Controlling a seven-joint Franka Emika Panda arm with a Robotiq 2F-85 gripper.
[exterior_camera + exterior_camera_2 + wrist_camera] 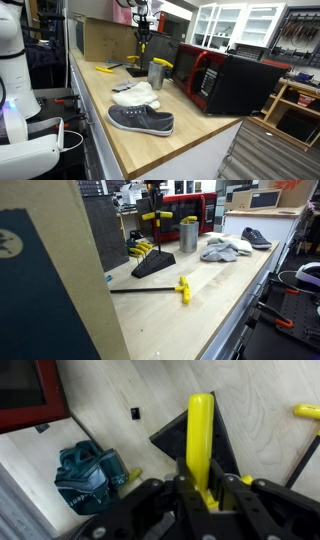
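Wrist view has my jaws clenched on a yellow handle (200, 440), held clear of the table (110, 385) over what may be a black wedge (228, 448); just gripped, I judge, needing a steady upright lift next.

Layout in an exterior view: shoe (141, 121) at near end of surface (190, 140), rag (136, 96) just behind it, cup (157, 74) behind rag, microwave (230, 82) right of cup. Box (105, 40) at far end. Hex key stand (152, 265) past cup, end effector (200, 488) above it with T-handle hex key (200, 435) in it. Rod (150, 290) lies near hex key stand.
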